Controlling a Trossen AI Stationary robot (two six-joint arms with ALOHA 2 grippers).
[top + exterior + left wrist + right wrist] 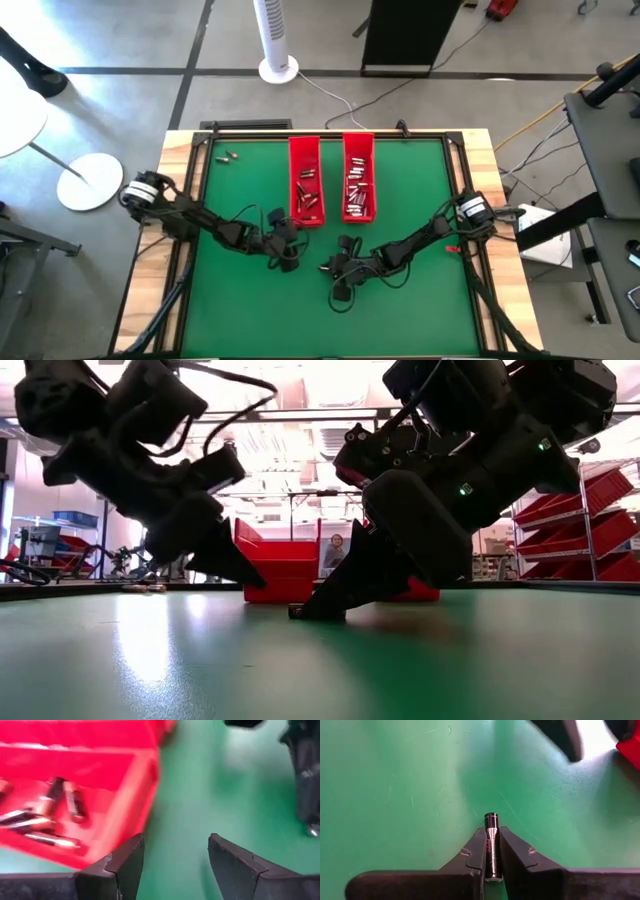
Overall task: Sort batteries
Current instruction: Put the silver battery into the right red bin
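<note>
Two long red trays lie side by side at the far middle of the green mat, each holding several batteries. My right gripper is low over the mat near the trays' near ends and is shut on a single dark battery. My left gripper stands open beside the left tray's near end. Nothing is between its fingers, and it hangs above the mat. Two loose batteries lie on the mat at the far left. My right gripper pinches the dark battery's two long sides between its two fingers. The battery lies along the fingers, and its far end sticks out past the tips. The fingers slant down from the table's right side, with their tips at the mat.
The trays' walls stand just beyond both grippers. The two arms are close together at the middle of the mat. Open green mat stretches toward the near edge, and a wooden frame borders the mat.
</note>
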